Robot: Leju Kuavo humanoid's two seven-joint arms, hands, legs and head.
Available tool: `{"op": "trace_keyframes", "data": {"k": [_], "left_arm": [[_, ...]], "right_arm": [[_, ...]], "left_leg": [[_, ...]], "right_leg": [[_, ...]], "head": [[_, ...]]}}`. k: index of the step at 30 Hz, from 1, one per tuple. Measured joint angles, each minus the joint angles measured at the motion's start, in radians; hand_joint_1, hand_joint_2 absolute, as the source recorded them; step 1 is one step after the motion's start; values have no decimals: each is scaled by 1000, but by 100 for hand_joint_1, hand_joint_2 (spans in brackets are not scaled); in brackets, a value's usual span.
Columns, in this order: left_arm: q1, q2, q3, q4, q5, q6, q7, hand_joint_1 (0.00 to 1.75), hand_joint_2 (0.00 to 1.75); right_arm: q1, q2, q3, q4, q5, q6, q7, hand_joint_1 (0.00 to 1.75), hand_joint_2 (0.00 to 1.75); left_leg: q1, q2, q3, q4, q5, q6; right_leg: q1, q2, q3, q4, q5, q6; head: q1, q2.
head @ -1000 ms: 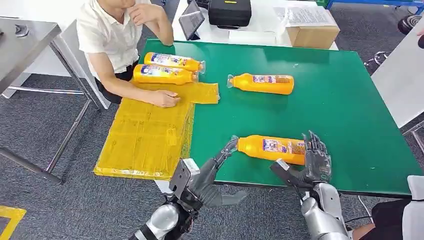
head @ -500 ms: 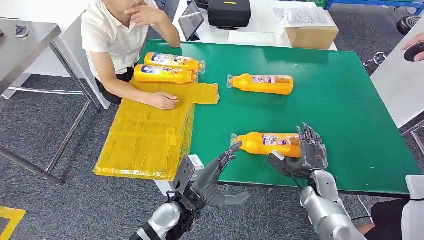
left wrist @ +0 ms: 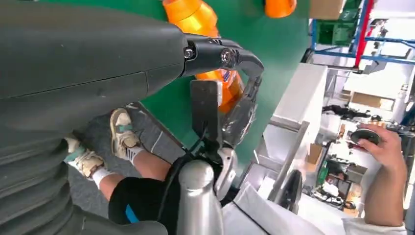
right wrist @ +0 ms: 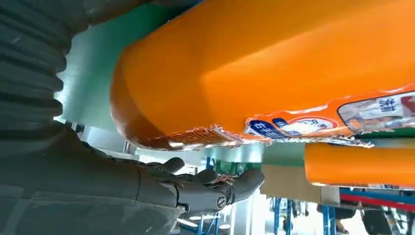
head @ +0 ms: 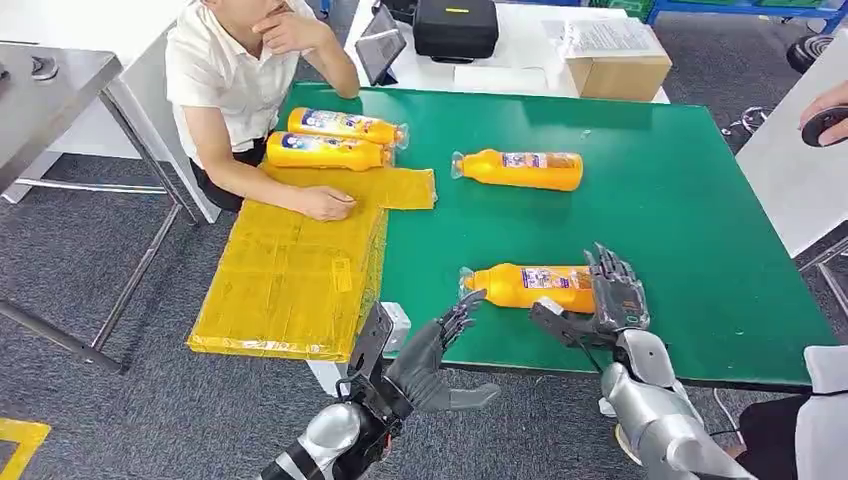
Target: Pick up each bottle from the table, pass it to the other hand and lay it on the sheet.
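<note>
Near bottle [head: 525, 287] lies at table's [head: 690, 210] 6 o'clock edge, still resting flat. Right hand [head: 610, 305] is open beside its base; lift-off not yet begun, and contact underneath is unclear. Left hand [head: 435, 345], fingers spread and empty, still near the cap: right-hand grasp next. Yellow sheet [head: 290, 270] waits at 9 o'clock.
</note>
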Motion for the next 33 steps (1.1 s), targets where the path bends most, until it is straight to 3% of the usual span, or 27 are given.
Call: {"op": "trace_keyframes", "data": {"k": [4,5,6,7,8,15,26,33], "left_arm": [[-1,0,0,5,11,-1,4,0,175],[-1,0,0,5,11,-1,4,0,175],[-1,0,-1,5,13,-1,5,0,175],[-1,0,-1,5,14,-1,8,0,175],[-1,0,-1,5,18,-1,11,0,175],[-1,0,-13,5,29,-15,28,0,175],[-1,0,-16,5,30,-19,34,0,175],[1,0,-15,2,-14,36,-34,0,175]], "right_arm": [[-10,-2,15,8,-5,57,12,0,175],[-14,-4,18,11,-8,85,14,24,175],[-19,-7,22,12,-14,120,19,129,175],[-24,-11,27,14,-20,158,23,164,175],[-30,-15,32,14,-25,200,25,175,175],[-40,-45,65,19,-49,290,22,175,175],[-43,-60,85,19,-78,298,13,175,175],[-13,-47,53,16,-301,293,-150,175,175]], "left_leg": [[0,2,3,0,0,0],[0,3,4,0,-1,0],[0,4,6,0,-2,0],[0,4,9,0,-3,1],[0,5,13,0,-6,2],[1,5,22,0,-9,2],[2,4,23,0,-10,3],[2,6,22,0,-12,4]], "right_leg": [[0,1,2,0,0,0],[0,2,3,0,0,0],[0,2,0,-1,0,0],[0,3,-3,-1,-1,0],[1,3,0,-2,-4,-2],[1,4,11,-4,-6,0],[2,4,14,-6,-6,2],[2,5,23,-6,-5,1]], "head": [[0,0],[0,0],[0,0],[0,0],[0,0],[0,0],[0,0],[0,0]]}}
